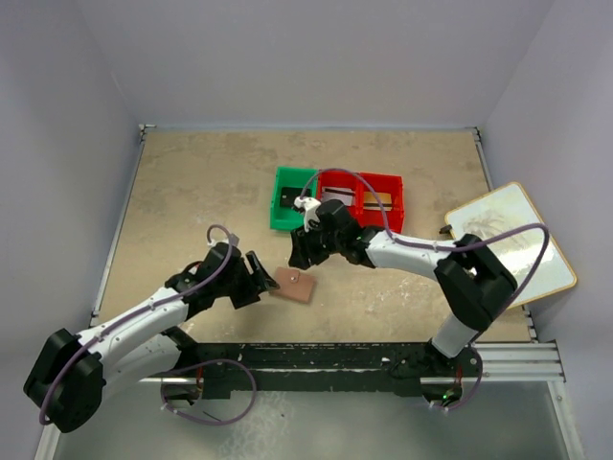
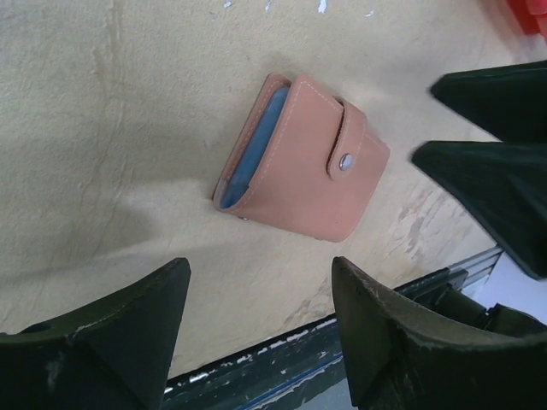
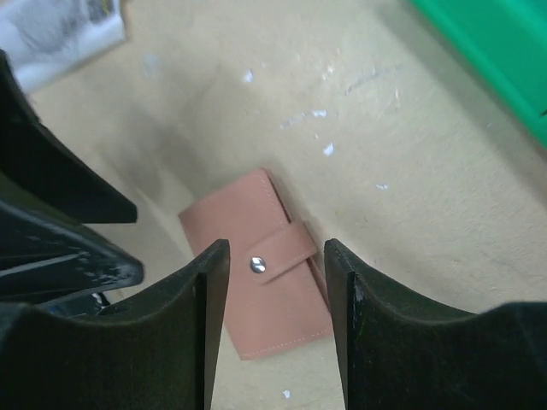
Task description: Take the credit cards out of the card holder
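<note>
Holder (image 2: 299, 166) lying snapped shut on counter (image 2: 102, 128); left claw (image 2: 261, 282), right claw (image 3: 273, 256) both gaping apart, flanking it, likely for pin-and-unsnap.

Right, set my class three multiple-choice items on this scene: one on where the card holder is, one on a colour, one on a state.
1. The card holder lies: A) on the table, between the left gripper and right gripper; B) clamped in one gripper; C) propped on an arm.
2. Its lining is: A) yellow; B) light blue; C) black.
3. Its snap strap is: A) torn off; B) undone; C) fastened.
Answers: 1 A, it lies flat, both grippers open and empty near it; 2 B, blue shows at the holder's edge; 3 C, the strap sits snapped down over the front.
</note>
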Robot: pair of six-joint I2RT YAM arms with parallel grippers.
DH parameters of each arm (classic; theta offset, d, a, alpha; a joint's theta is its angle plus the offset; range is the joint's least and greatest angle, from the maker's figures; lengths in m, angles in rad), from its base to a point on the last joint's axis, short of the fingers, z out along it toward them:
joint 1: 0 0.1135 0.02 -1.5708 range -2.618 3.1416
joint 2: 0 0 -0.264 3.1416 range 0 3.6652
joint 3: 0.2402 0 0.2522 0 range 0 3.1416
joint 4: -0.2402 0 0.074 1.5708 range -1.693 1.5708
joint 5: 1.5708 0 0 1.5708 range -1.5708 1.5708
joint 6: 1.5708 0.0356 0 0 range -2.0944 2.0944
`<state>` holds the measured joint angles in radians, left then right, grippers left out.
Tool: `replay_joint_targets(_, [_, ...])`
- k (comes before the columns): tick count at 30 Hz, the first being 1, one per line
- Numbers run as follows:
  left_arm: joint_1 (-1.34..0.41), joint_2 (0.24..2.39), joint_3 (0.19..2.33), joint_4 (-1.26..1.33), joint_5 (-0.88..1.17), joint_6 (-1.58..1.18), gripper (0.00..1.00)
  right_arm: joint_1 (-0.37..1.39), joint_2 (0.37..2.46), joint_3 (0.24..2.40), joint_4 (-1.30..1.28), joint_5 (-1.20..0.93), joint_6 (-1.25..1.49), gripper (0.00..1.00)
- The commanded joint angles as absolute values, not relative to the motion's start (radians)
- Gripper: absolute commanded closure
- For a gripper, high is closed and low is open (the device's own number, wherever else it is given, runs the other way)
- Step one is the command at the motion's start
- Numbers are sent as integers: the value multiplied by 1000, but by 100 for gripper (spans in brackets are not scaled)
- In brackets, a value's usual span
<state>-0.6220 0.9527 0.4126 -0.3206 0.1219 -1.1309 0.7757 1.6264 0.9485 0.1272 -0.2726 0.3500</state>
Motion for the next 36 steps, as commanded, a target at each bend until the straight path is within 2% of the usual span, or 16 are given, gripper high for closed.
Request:
replay_joint_targets(1, [-618,964,359,-130,172,-1212,35,775,1685,976,85,-319,310,48])
replay_joint_targets(7, [-618,1056,316,-24,242,-1234,37,778,1722,978,75,-358,300,47])
replay_joint_targets(10, [-618,1071,328,-25,230,-1225,39,786,1726,948,76,-392,321,51])
replay_joint_targets(15, [-618,1063,334,-61,134,-1239,46,791,1671,830,180,-413,522,59])
replay_joint_targets(20, [-618,1084,332,8,73,-1272,48,840,1591,724,310,-453,658,60])
replay_joint_targets(23, [-618,1135,371,-11,63,-1235,49,864,1516,711,285,-410,676,58])
replay_joint_targets(27, [-618,1199,425,-49,59,-1168,58,876,1463,763,97,-154,631,52])
replay_joint_targets(31, [-618,1215,455,-82,42,-1136,66,885,1497,844,-18,-52,563,55])
replay_joint_targets(36, [-618,1207,456,-96,31,-1119,70,943,1560,928,-49,-18,541,58])
